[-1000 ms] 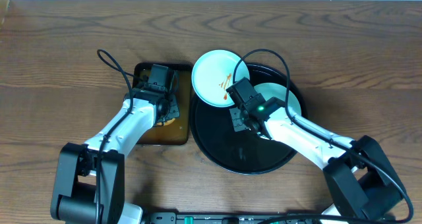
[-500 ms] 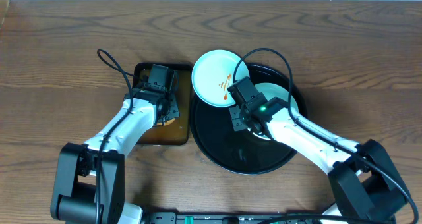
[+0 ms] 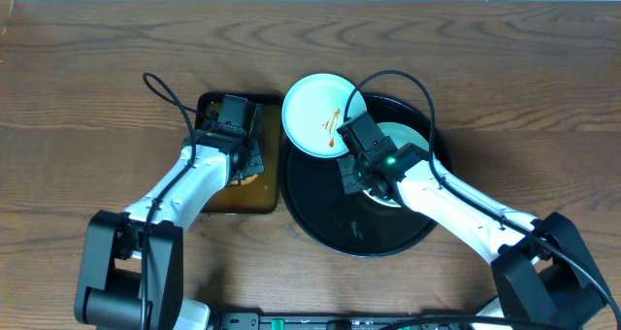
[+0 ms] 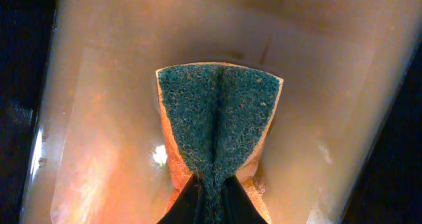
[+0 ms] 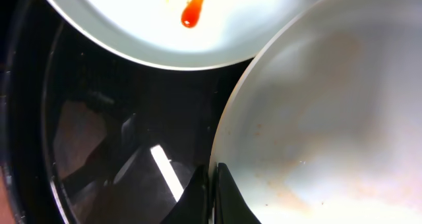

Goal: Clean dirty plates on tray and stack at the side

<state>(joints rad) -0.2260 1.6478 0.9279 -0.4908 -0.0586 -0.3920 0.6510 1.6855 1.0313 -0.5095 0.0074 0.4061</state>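
Note:
The black tray (image 3: 320, 228) lies mid-table. A pale blue plate (image 3: 312, 112) with orange sauce squiggles rests tilted on its upper-left rim; it also shows in the right wrist view (image 5: 151, 26). A second pale plate (image 3: 412, 141) lies inside the tray. My right gripper (image 3: 361, 186) is shut on this plate's left rim, clear in the right wrist view (image 5: 212, 184), where the plate (image 5: 323, 118) shows faint smears. My left gripper (image 4: 212, 194) is shut on a green-topped orange sponge (image 4: 217, 118). No yellow plate is in view.
The sponge sits in a small rectangular brown tray (image 3: 218, 202) left of the black tray, also in the left wrist view (image 4: 99, 118). My left gripper (image 3: 243, 167) is above it. Dark wood tabletop (image 3: 524, 87) surrounds both trays.
My right arm's rear links have shifted slightly right and down while its gripper keeps hold of the plate rim. The left arm and the sauced plate have not moved.

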